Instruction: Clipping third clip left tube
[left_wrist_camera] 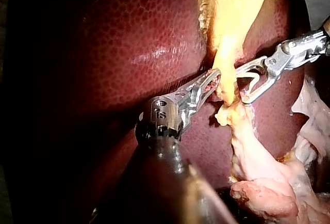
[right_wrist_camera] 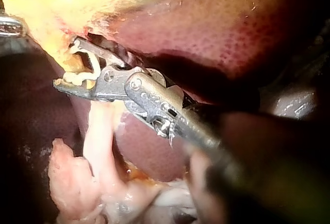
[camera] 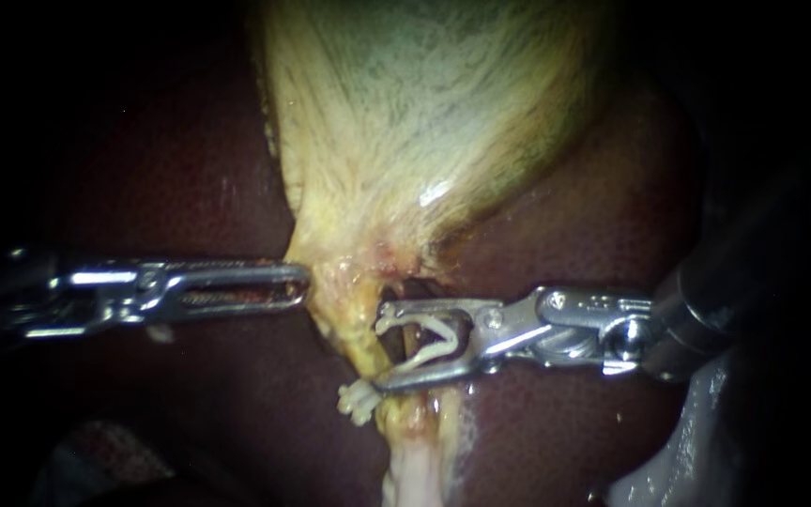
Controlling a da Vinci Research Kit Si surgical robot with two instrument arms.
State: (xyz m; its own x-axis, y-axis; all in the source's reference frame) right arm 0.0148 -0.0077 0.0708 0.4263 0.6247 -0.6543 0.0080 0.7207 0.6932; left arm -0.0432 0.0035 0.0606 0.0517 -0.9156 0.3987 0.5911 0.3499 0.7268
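The pale yellow gallbladder [camera: 424,113] lies on the dark red liver [camera: 143,188] and narrows to a neck. My left instrument [camera: 304,283] comes in level from the left, its long slotted jaws shut on the edge of that neck, as the left wrist view also shows [left_wrist_camera: 214,76]. My right instrument [camera: 382,349] holds an open white clip [camera: 429,338] in its jaws, and both are just to the right of a thin tube [camera: 409,340] below the neck. Another white clip [camera: 357,399] sits on the tube just under the lower jaw. In the right wrist view the loaded jaws [right_wrist_camera: 66,63] reach only to the tube's edge.
The tube runs down into pale, whitish tissue [camera: 415,469]. Loose pale tissue [camera: 668,460] lies beyond the liver's edge at the lower right, and pinkish fatty lumps [left_wrist_camera: 268,193] lie beside the tube's lower end [right_wrist_camera: 77,177].
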